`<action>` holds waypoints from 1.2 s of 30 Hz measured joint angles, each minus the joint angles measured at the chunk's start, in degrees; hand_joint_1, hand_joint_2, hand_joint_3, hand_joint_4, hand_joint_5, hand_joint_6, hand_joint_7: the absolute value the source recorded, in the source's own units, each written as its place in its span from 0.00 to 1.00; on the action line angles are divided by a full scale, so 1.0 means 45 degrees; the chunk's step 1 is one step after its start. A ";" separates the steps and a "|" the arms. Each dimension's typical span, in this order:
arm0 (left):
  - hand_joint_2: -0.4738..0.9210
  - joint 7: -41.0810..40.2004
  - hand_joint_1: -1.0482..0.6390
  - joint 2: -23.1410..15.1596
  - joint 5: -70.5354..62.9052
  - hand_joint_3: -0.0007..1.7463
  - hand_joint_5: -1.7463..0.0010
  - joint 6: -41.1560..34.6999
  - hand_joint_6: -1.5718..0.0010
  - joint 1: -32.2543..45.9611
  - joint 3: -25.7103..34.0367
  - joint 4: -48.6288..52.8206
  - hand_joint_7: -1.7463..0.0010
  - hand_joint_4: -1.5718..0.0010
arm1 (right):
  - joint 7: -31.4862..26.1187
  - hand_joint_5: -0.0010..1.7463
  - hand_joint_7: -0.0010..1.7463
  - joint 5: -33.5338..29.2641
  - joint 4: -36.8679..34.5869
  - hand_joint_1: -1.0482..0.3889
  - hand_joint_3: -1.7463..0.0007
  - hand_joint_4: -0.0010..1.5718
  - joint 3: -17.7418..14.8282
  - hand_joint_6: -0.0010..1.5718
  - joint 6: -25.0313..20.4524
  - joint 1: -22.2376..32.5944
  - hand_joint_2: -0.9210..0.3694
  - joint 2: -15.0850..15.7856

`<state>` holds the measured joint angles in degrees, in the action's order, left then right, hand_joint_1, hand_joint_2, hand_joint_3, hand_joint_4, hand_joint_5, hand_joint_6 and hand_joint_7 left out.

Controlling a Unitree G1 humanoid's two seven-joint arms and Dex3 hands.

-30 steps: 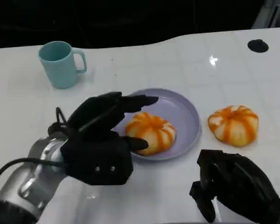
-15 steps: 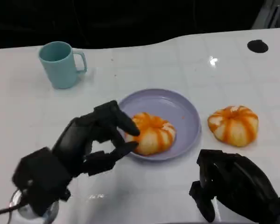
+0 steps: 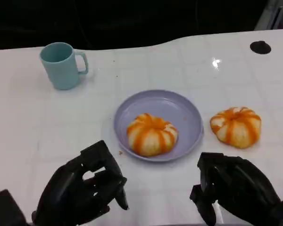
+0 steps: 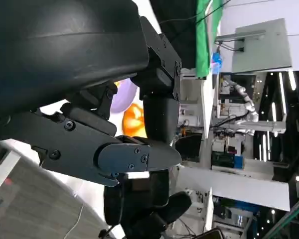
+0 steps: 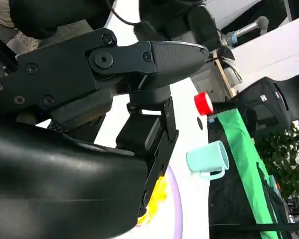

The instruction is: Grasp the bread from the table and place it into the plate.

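One round orange-and-white striped bread bun (image 3: 152,134) sits in the lilac round plate (image 3: 184,112); a second striped bun (image 3: 236,125) lies on the white table (image 3: 28,117), right of it. Left hand (image 3: 82,190) near the table's front edge, fingers loosely curled, holding nothing; right hand (image 3: 233,188) curled in, empty.

Both the left hand (image 3: 85,190) and the right hand (image 3: 233,188) are matt black, with blocky jointed fingers (image 4: 139,157), round screw heads, and a smooth glossy rounded shell.
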<state>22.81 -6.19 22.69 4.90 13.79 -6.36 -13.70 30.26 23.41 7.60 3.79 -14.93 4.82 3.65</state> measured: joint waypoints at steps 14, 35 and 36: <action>1.00 0.0754 0.30 0.0382 0.0285 0.20 0.00 0.0019 0.62 0.0012 0.0440 0.1159 0.00 0.46 | -0.0083 0.93 0.89 0.0007 0.0026 0.10 0.78 0.82 -0.0080 0.70 -0.0083 0.0000 0.00 -0.0045; 1.00 0.1086 0.27 0.0559 -0.0055 0.18 0.00 0.0000 0.61 -0.0478 0.0460 0.2411 0.00 0.48 | -0.0028 0.94 0.90 -0.0079 -0.0244 0.09 0.78 0.82 -0.0098 0.70 0.0179 -0.0224 0.00 -0.0044; 1.00 0.1086 0.27 0.0559 -0.0143 0.19 0.00 0.0000 0.61 -0.0486 0.0455 0.2422 0.00 0.48 | -0.0024 0.94 0.90 -0.0083 -0.0289 0.09 0.78 0.82 -0.0096 0.70 0.0217 -0.0233 0.00 -0.0044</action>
